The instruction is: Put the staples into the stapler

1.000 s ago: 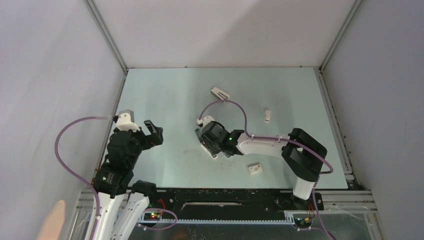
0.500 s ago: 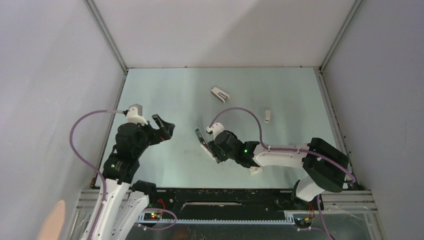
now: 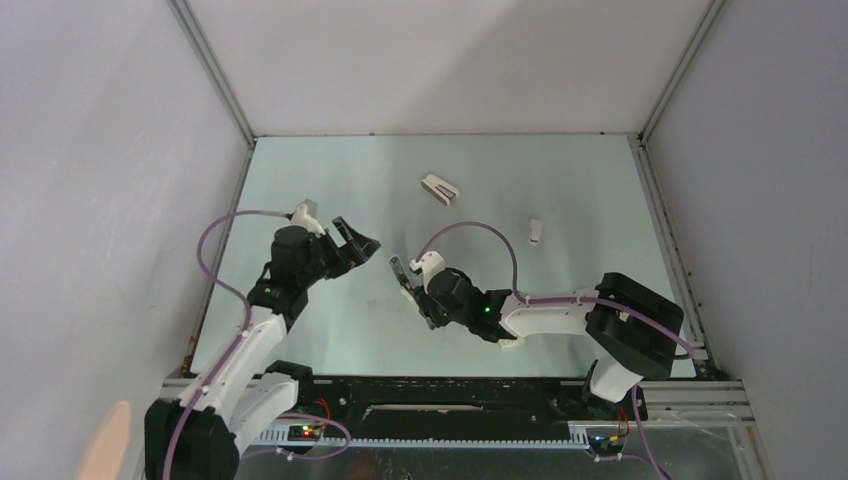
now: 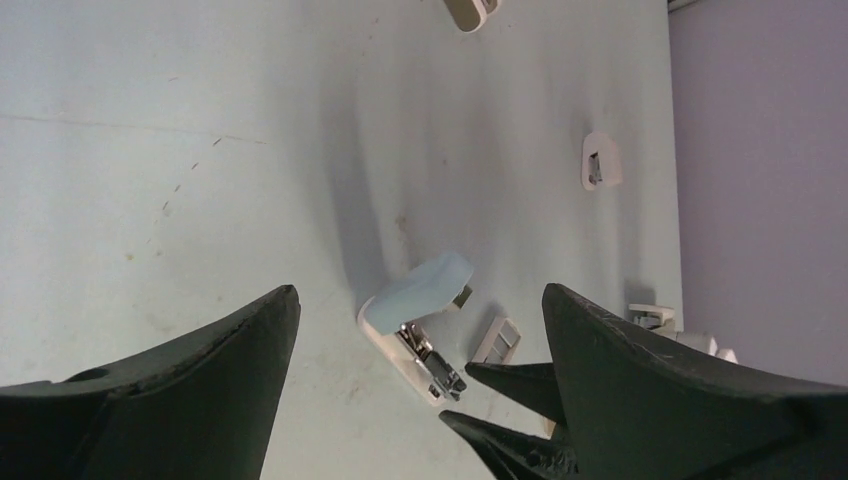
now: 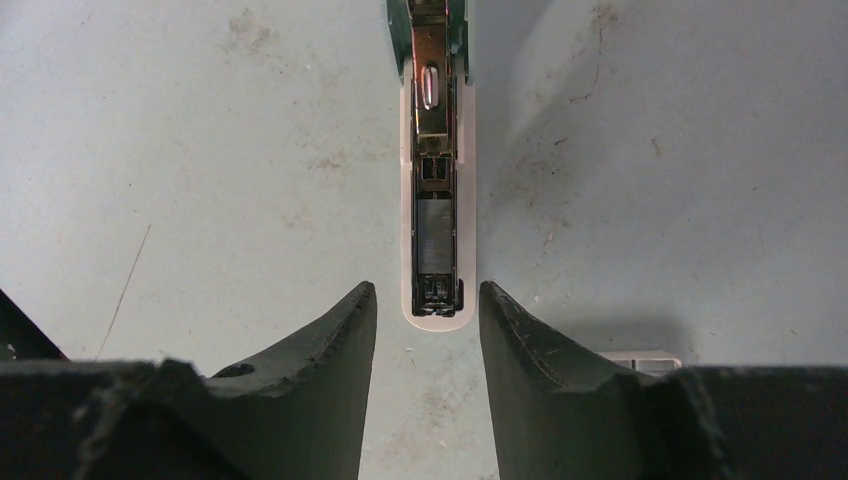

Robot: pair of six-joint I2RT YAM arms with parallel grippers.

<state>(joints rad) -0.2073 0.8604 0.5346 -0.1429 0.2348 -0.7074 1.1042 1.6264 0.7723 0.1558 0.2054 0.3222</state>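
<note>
At the left, carries the left gripper [image 3: 358,240] with fingers spread wide, gripping nothing, near the stapler [image 3: 402,278] but clear of it. Right of that, finds the stapler lying on the table [image 3: 330,180], hinged open, pale lid tipped up, metal channel bared. Sets the right gripper [image 5: 428,288] at its white near end, fingers apart, straddling that end with a thin gap on either side, clamped on nothing. Shows the staples [image 4: 497,338] in the stapler's open channel. Counts one block of staples and three staplers: the slim one, one longer white-and-cream stapler [image 3: 440,188] farther off, one white wedge-shaped stapler [image 3: 535,232] to the right. Adds one small white box [image 3: 511,343], half hidden under the right arm.
</note>
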